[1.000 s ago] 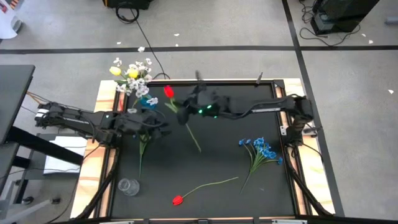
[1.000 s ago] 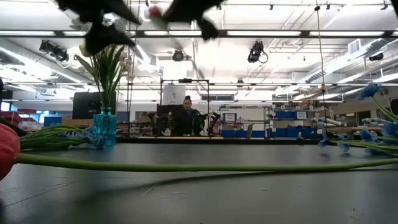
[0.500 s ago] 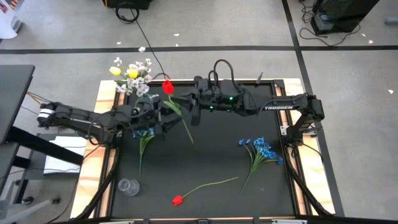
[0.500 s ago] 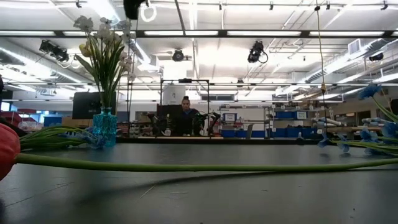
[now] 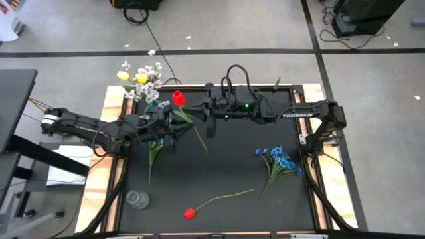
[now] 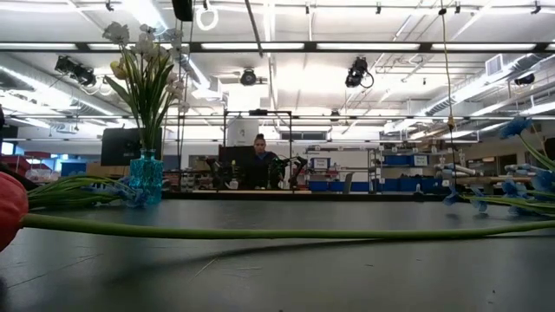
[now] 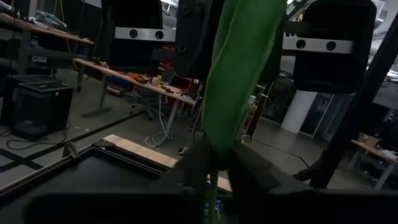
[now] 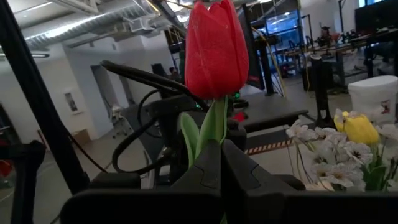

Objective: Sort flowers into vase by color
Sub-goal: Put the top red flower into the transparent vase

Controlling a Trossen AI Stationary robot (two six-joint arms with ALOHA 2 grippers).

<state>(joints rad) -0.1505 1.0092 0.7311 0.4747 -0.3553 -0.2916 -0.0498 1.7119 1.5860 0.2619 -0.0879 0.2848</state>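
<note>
A red tulip (image 5: 178,98) with a long green stem is held between both grippers over the table's far left part. My right gripper (image 5: 191,110) is shut on the stem just under the blossom (image 8: 214,46). My left gripper (image 5: 180,126) is shut on the same stem lower down. A blue vase (image 6: 146,178) with white and yellow flowers (image 5: 141,78) stands at the far left corner. Flat on the table lie a second red tulip (image 5: 190,213) near the front edge and a spray of blue flowers (image 5: 279,160) at the right. My left gripper pinches the tulip's green stem (image 7: 211,182) between its two fingers, below a broad leaf (image 7: 239,62). It comes level from the table's left, its fingers across the stem. My right gripper pinches the stem (image 8: 216,134) just below the red blossom between its two fingers, coming from the table's right. The blossom stands up above the fingers, and the stem's free end (image 5: 204,150) slants toward the near edge.
A clear glass vase (image 5: 137,198) stands at the near left. Loose green stems (image 5: 153,156) lie by the left edge under my left arm. A person (image 6: 258,160) sits far behind the table. The table's middle is bare black mat (image 5: 232,159).
My right arm has stretched out toward the table's left and carried the red tulip upward; its stem end still slants toward the near edge. My left gripper has moved right to the stem and shut on it. Both arms have risen out of the low view.
</note>
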